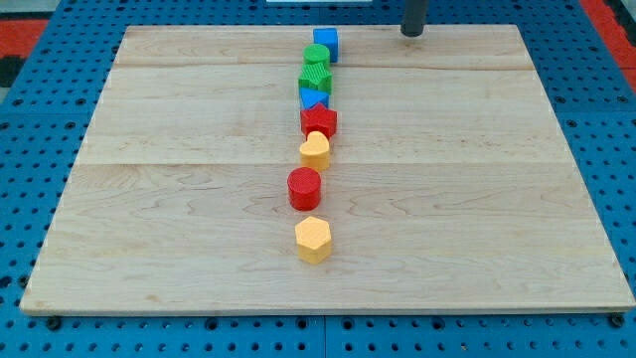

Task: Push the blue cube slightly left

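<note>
The blue cube sits near the view's top edge of the wooden board, at the head of a line of blocks. My tip stands at the board's top edge, well to the right of the blue cube and apart from it. Below the cube run a green round block, a green ridged block, a blue triangular block, a red star-like block, a yellow heart block, a red cylinder and a yellow hexagonal block.
The board lies on a blue perforated table. A red patch shows at the view's top left corner, another at the top right.
</note>
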### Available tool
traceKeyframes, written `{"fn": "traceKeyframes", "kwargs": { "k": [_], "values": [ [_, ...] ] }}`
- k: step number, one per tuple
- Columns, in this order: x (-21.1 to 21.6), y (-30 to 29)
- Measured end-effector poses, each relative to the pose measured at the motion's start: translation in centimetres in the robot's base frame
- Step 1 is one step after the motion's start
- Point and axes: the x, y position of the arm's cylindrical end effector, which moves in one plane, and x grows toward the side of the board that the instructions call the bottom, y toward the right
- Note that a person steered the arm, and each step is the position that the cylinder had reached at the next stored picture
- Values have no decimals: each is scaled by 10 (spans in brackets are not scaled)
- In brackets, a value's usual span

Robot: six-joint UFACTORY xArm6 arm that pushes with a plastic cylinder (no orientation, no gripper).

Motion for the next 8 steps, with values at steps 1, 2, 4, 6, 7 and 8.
{"fn": "traceKeyframes", "kwargs": {
  "k": [1,2,4,6,7,8],
  "values": [
    [0,0],
    [0,0],
    [0,15],
    [-10,15],
    [-3,5],
    [18,-82]
  ]
}}
